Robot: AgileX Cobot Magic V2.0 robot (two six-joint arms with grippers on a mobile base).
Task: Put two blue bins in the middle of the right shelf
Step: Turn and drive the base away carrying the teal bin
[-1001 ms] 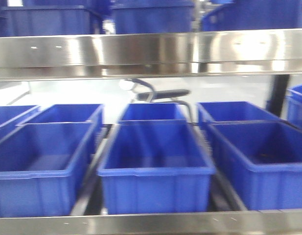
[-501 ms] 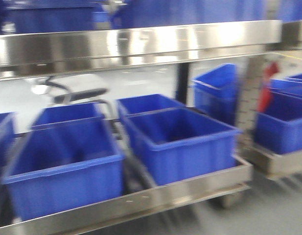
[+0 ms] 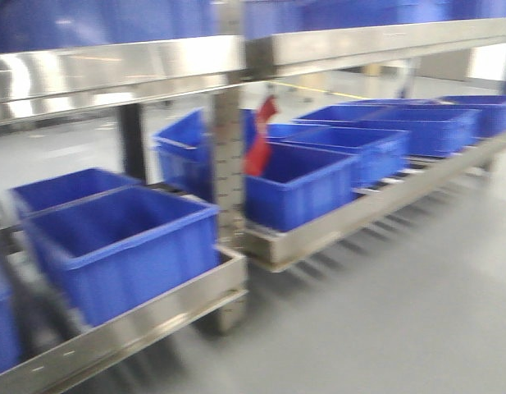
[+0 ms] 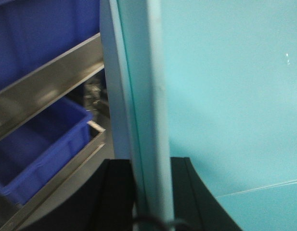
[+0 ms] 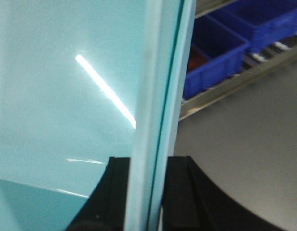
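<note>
Left claw (image 4: 148, 163) and right claw (image 5: 148, 161) each clamp one teal wall (image 4: 143, 96) (two total).

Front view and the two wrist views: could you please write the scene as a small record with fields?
picture quality: front view is blurred
shelving: steel rack, two units side by side
lower level: open blue bins; the nearest looks empty
red object: by the rack post, too blurred to identify
left tool: closed on a teal wall
right tool: closed on a teal wall
floor: grey
</note>
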